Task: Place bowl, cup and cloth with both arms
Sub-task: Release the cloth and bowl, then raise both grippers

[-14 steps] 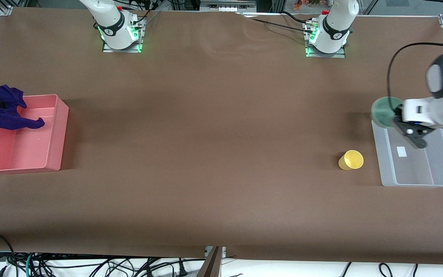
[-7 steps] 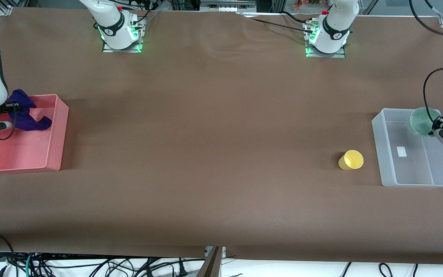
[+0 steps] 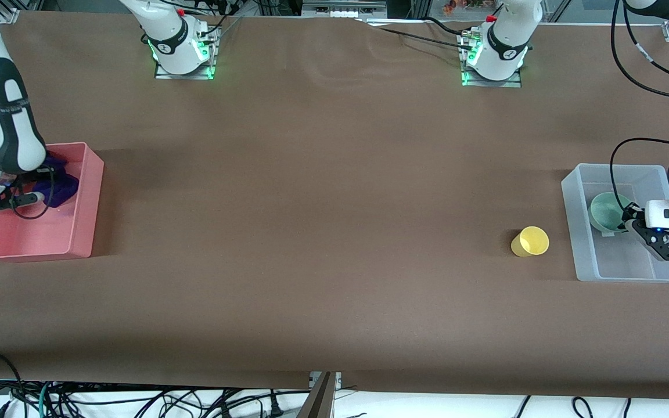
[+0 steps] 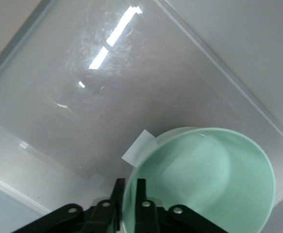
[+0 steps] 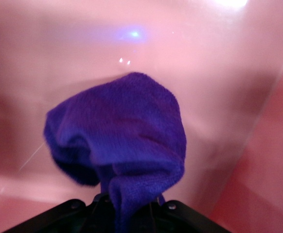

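step: I'm setting bowl [image 3: 606, 212] in clear bin [image 3: 577, 232], cup [image 3: 530, 241] at its 9 o'clock | left gripper [image 4: 127, 204] pinches the bowl's rim, I'd release low | right gripper [image 5: 127, 206] clamps cloth [image 5: 119, 131] in pink bin [image 3: 87, 203], I'd drop centrally

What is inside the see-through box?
The green bowl sits inside the clear box, with the left gripper at its rim. The bowl looks empty. The box floor under the bowl is clear plastic.

Even overhead light is falling on the brown cloth-covered table [image 3: 323, 232], leaving soft shadows beside the pink plastic bin [image 3: 87, 197]. White glare streaks are shining on the clear plastic bin [image 4: 107, 43]. The deep purple cloth [image 5: 127, 131] is looking slightly blurred.
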